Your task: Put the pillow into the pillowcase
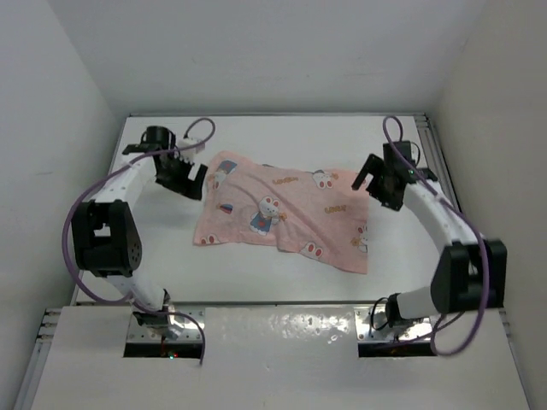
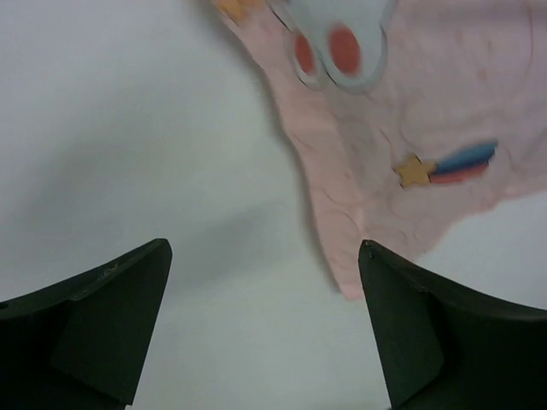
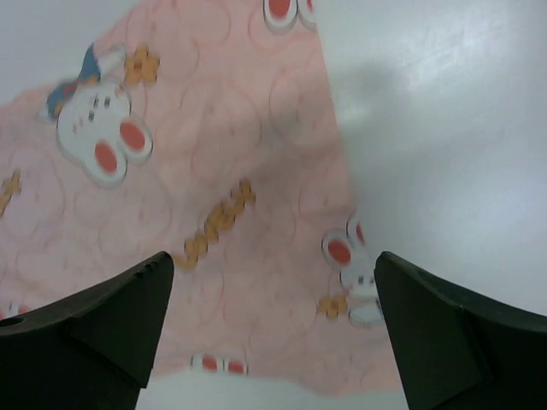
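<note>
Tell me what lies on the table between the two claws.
The pillowcase, rumpled on the table, lies across the stretch from the left claw to the right claw; the top view shows it.

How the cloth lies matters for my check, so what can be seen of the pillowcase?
The pillowcase is thin pink fabric printed with white rabbits, orange lettering and small stars. It lies spread on the white table, skewed to the table's edges and lightly rumpled, with soft folds. The open left gripper and the open right gripper sit at its two ends, and neither holds it.
</note>
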Robot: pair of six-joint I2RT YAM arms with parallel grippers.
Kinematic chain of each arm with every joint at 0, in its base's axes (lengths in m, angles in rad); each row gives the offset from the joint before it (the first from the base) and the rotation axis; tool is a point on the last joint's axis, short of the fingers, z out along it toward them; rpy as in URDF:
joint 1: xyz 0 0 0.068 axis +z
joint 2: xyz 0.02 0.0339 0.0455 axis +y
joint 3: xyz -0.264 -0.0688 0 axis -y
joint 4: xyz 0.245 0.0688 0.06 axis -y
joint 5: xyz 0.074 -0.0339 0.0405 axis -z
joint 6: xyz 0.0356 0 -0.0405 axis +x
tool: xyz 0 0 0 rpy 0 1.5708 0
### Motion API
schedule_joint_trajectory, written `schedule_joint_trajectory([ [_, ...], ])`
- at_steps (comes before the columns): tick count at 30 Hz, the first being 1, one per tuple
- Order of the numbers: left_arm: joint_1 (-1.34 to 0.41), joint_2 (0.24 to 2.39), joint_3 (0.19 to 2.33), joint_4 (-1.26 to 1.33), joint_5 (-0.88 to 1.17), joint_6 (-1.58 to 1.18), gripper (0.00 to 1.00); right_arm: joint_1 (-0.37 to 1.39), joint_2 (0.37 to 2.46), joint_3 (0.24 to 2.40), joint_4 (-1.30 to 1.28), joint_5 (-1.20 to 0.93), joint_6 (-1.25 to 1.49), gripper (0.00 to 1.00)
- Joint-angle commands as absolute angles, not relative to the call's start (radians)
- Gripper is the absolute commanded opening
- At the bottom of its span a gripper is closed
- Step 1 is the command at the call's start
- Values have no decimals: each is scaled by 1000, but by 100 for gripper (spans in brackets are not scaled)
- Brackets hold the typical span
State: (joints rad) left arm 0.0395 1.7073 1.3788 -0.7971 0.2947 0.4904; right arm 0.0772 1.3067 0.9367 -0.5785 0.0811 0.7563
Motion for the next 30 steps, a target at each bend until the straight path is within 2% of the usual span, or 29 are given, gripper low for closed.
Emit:
schedule_joint_trajectory([
  [1,11,1657,1174,-839,370,551,90,64,1520,1102,-491,202,627,98],
  [6,-57,1612,1054,-698,342,463,99,64,1845,1297,-476,205,661,93],
  [11,-61,1623,1009,-594,336,400,96,78,2017,1423,-486,256,683,85],
  [13,-71,1637,990,-563,344,385,84,80,2072,1436,-489,239,696,83],
  [14,-78,1646,982,-552,339,376,67,75,2083,1430,-482,227,704,75],
  [15,-81,1657,977,-536,333,364,54,74,2092,1413,-473,210,710,71],
  [16,-81,1684,974,-529,336,356,48,71,2103,1402,-462,187,731,64],
  [17,-81,1696,976,-528,344,353,40,66,2108,1390,-437,177,741,55],
  [18,-81,1706,977,-529,360,347,22,54,2108,1378,-425,167,753,35],
  [20,-83,1730,983,-535,382,348,4,40,2118,1361,-400,140,782,16],
  [21,-81,1733,985,-544,385,353,0,25,2123,1367,-399,127,798,2],
  [22,-81,1733,988,-557,388,365,0,20,2128,1371,-393,117,805,0],
  [30,-35,1620,890,-630,180,560,0,-66,2089,1407,-287,101,902,0],
])
